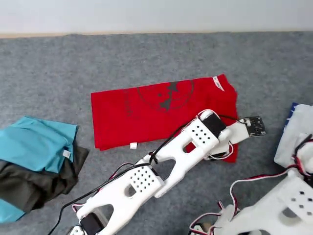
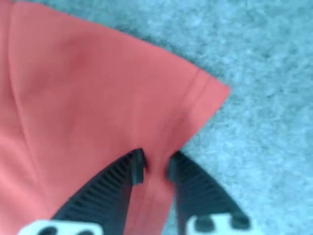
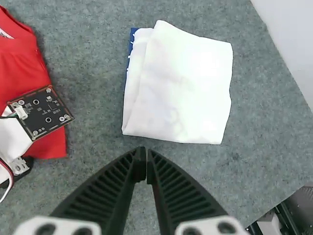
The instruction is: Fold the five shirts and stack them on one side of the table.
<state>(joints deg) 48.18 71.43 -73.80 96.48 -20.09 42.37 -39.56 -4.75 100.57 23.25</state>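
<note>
The red shirt [image 1: 156, 112] lies flat in the middle of the grey table, print side up. My left gripper [image 2: 154, 169] is closing on a fold of the red shirt [image 2: 88, 98] near its sleeve corner, at the shirt's near right corner [image 1: 229, 149] in the high view. A folded white shirt [image 3: 181, 83] lies on a blue one [image 3: 132, 36] at the table's right edge [image 1: 298, 132]. My right gripper [image 3: 146, 160] hangs shut and empty over the bare grey surface just in front of the white shirt. A teal shirt [image 1: 36, 142] lies on a dark one [image 1: 29, 186] at the left.
The left arm [image 1: 146, 178] stretches diagonally from the near edge to the red shirt, its wrist circuit board [image 3: 41, 111] beside the shirt's right edge. The right arm [image 1: 283, 200] sits at the near right. A pale wall [image 1: 156, 14] bounds the far side.
</note>
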